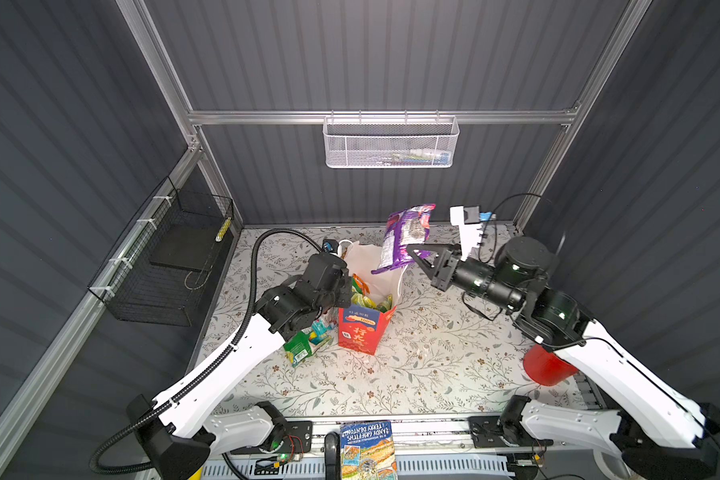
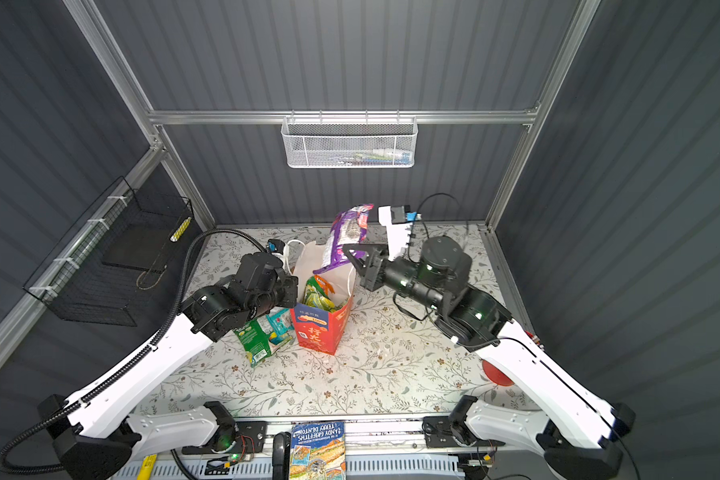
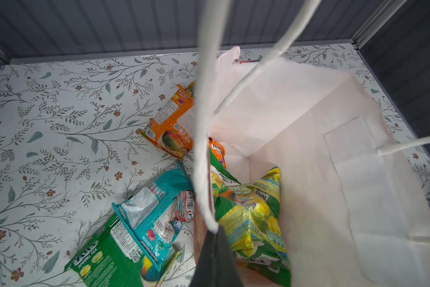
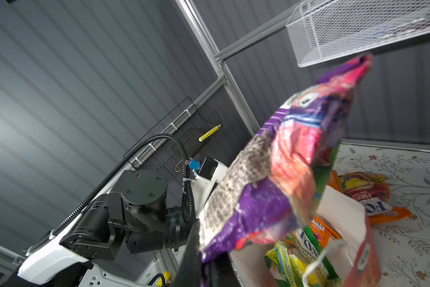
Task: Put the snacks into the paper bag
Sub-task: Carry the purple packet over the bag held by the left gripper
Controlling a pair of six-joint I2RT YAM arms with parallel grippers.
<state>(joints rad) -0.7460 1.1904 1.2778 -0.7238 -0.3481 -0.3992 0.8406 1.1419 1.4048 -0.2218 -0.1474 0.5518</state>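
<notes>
Purple packet [image 1: 408, 237]: likely light, floppy, crinkly foil, slippery; sealed edge looks like safest pinch point. Right gripper [image 1: 415, 254] clamped tight on its lower edge; packet rears up above gripper, its bottom corner over mouth of paper bag [image 1: 362, 332]. Left gripper [image 3: 214, 238] pinched closed on bag rim. Green-yellow packets [image 3: 248, 213] lie inside bag. Teal packet [image 3: 154, 211], green packet [image 3: 104, 258] and orange packet [image 3: 174, 121] lie on surface [image 3: 47, 124], just outside wall held by left gripper.
</notes>
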